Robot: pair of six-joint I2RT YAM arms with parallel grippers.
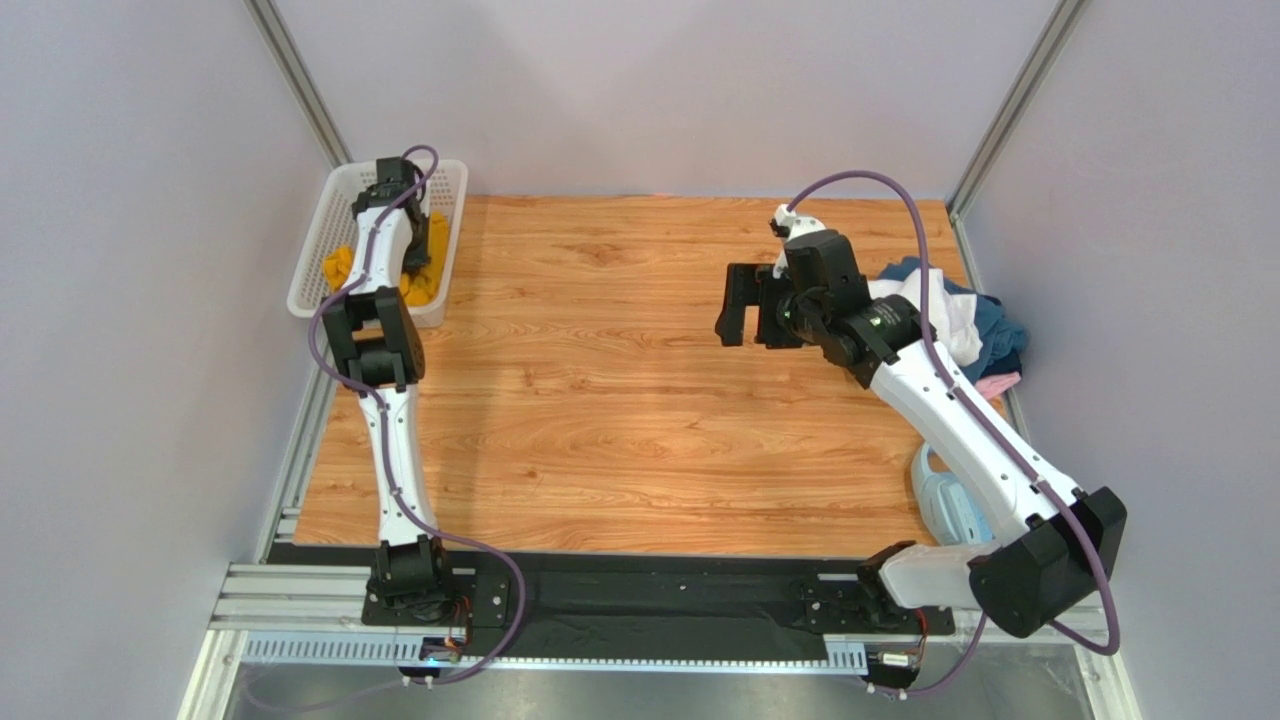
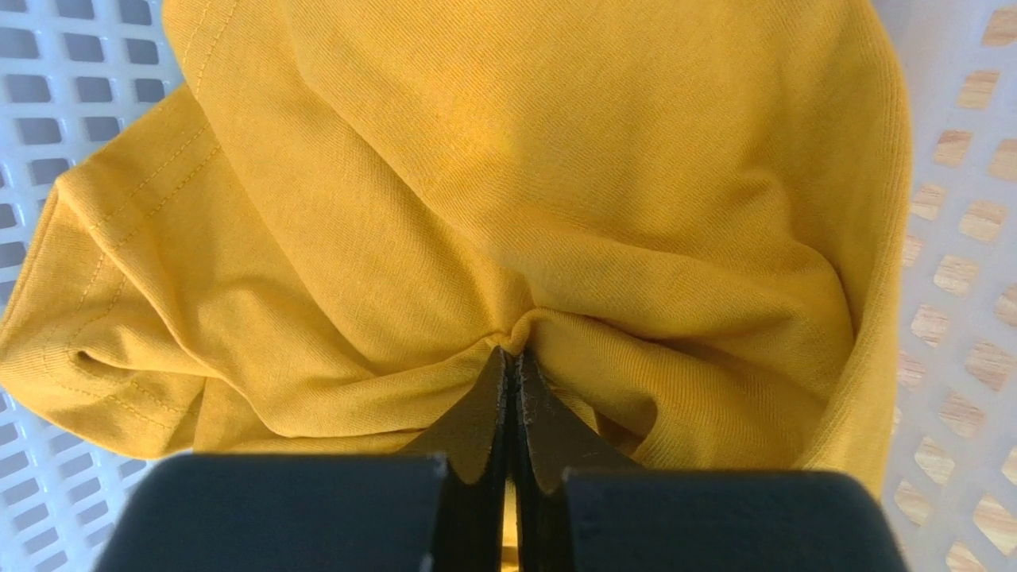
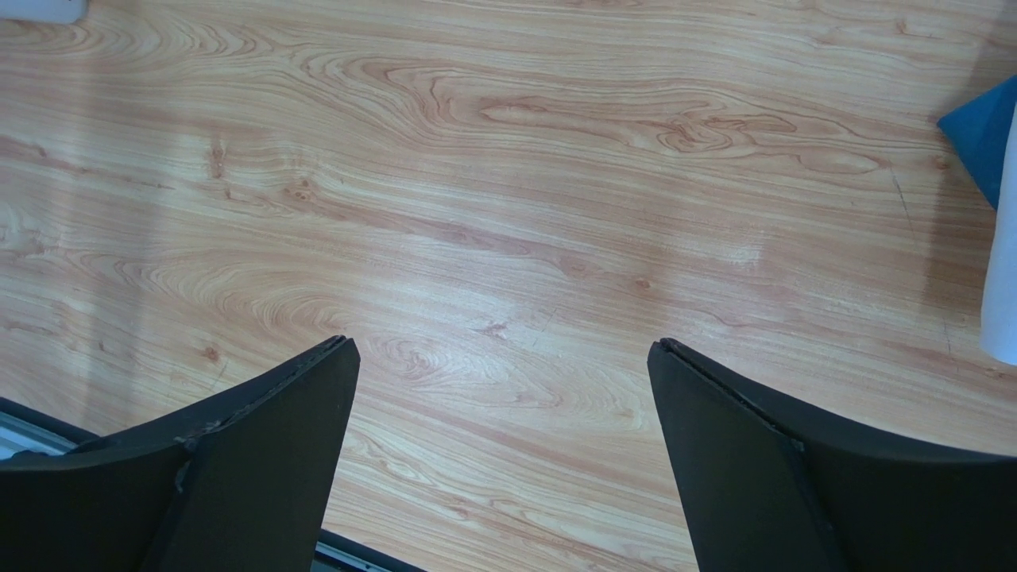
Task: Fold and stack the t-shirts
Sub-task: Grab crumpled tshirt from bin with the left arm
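A mustard-yellow t-shirt (image 2: 513,179) lies crumpled in the white mesh basket (image 1: 316,267) at the table's far left. My left gripper (image 2: 513,354) reaches down into the basket and is shut on a pinched fold of the yellow cloth. From above, the left gripper (image 1: 388,192) is seen over the yellow t-shirt (image 1: 433,255). A heap of white, dark blue and pink t-shirts (image 1: 969,323) sits at the far right edge. My right gripper (image 1: 751,308) hovers open above bare wood left of that heap, with nothing between its fingers (image 3: 275,429).
A light-blue clothes iron lies near the right front edge under the right arm. A blue cloth corner (image 3: 985,137) shows at the right wrist view's right edge. The wooden tabletop (image 1: 601,390) spreads between the arms. Grey walls and metal rails bound it.
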